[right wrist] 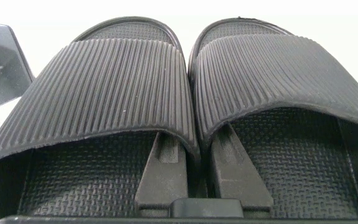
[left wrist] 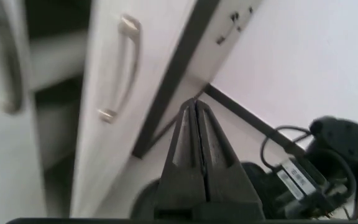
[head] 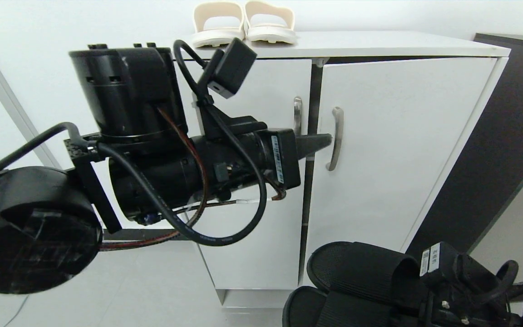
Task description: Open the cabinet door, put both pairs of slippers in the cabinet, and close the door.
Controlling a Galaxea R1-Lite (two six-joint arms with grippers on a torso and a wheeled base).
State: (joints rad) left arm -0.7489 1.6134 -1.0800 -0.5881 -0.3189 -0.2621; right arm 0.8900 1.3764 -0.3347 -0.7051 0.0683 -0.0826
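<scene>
Below the left pincer [head: 325, 140], the right pincer [right wrist: 196, 140] clamps the black slippers [head: 361, 277] by their inner walls, while beyond, the left pincer's tips, pressed together, lie just beside the right door's handle [head: 337, 129] (door seemingly ajar) and should hook it, pulling along the hinge arc, cream slippers [head: 243, 22] above.

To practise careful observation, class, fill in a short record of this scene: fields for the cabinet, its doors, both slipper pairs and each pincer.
cabinet: white, two doors with metal handles
right door: ajar, dark gap along its handle edge
cream slippers: side by side on the cabinet top
black slippers: held as a pair, low in front of the cabinet
left pincer: shut, tip at the right door's handle
right pincer: one finger inside each black slipper, clamping them together
</scene>
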